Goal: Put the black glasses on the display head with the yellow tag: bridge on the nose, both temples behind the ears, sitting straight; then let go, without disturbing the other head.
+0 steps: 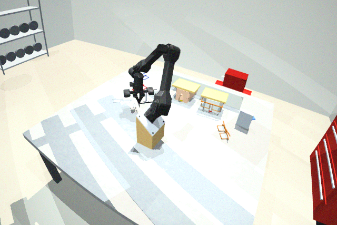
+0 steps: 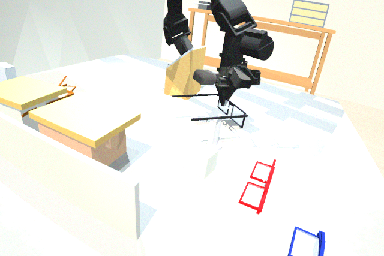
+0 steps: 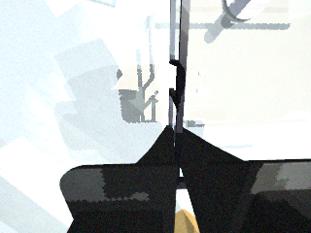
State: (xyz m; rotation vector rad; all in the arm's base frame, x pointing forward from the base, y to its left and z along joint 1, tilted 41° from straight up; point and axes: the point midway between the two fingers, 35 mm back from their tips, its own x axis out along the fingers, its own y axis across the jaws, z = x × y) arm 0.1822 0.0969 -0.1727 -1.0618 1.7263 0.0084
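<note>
The black glasses [image 2: 231, 113] hung clear of the table [image 1: 81, 146], pinched at the front frame by my gripper [image 2: 224, 101], whose jaws were nearly closed on the thin rim; both temples stood unfolded and pointed sideways, toward the display heads' side. In the wrist view the frame ran as a dark edge-on line straight up from between the fingertips. By my reading the pickup was done and everything else remained: the carry across, seating the bridge on the nose, tucking the temples behind the ears, squaring them up and releasing. The two display heads [image 1: 186, 94] [image 1: 212, 104] stood well apart from the glasses, on the far side of the arm, each under a flat yellow top; I could not tell from these views which one carried the yellow tag. The arm rose from its pedestal to a high elbow, then folded forward and down, the wrist pointing almost vertically at the table. Red glasses [image 2: 257, 186], blue glasses [image 2: 306, 242] and orange glasses [image 1: 223, 131] lay untouched.
</note>
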